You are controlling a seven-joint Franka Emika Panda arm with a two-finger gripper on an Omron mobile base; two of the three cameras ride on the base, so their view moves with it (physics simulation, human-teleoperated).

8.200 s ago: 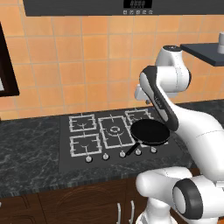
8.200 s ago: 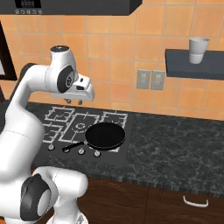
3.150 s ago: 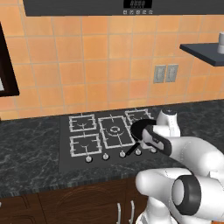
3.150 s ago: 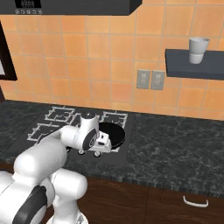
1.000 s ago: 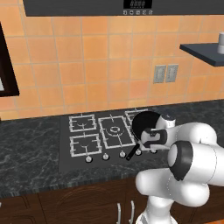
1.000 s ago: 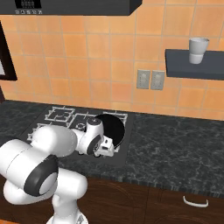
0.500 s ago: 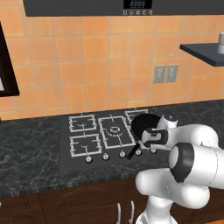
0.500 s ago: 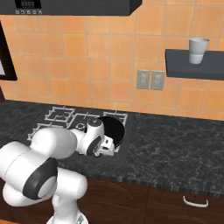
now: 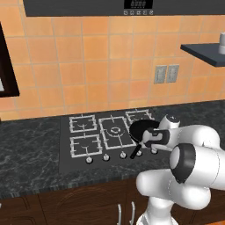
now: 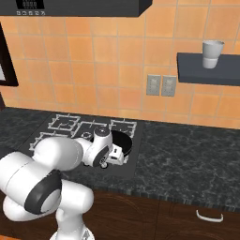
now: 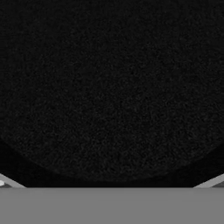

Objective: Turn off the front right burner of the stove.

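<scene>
At the front right of the flat black glass stove (image 9: 66, 151), a round black frying pan (image 9: 139, 128) covers the burner, its dark inside spanning the hand view while the base views show the low two-finger gripper (image 9: 154, 148), its spread indiscernible.

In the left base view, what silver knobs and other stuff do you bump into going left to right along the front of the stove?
Left knob → second knob → third knob → black pan handle → fourth knob → fifth knob → robot's white arm.
</scene>
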